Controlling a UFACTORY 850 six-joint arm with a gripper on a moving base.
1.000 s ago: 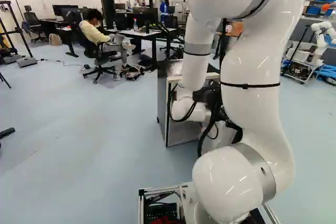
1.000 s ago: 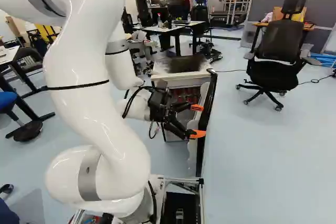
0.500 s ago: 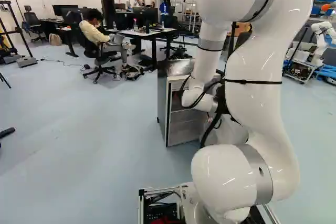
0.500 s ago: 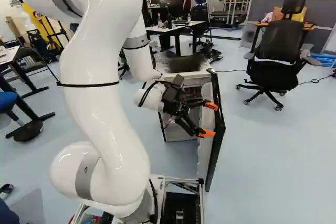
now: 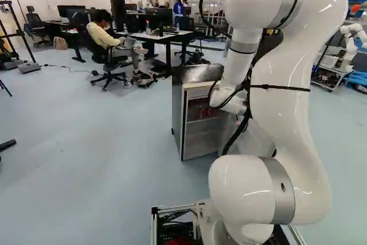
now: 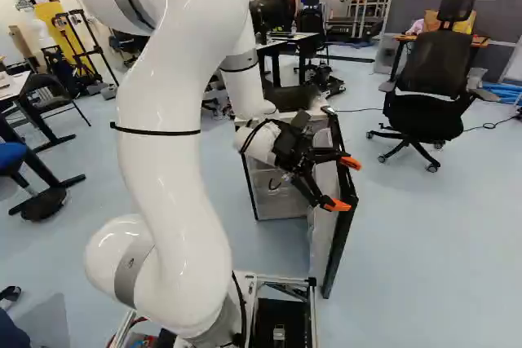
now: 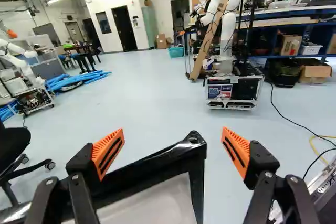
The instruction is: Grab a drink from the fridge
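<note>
Though touch is unclear, fingers (image 6: 338, 204) gape by the fridge door (image 6: 341, 238)

Pale floor (image 5: 86, 142), black office chair (image 6: 428, 83).

Fridge door (image 6: 341, 242) swung wider — arm (image 6: 167, 144) and gripper (image 6: 342, 183) shifted right, red items (image 5: 202, 109) inside more exposed

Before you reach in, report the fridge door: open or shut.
Open: the door stands swung out from the fridge, and red items show inside.
</note>
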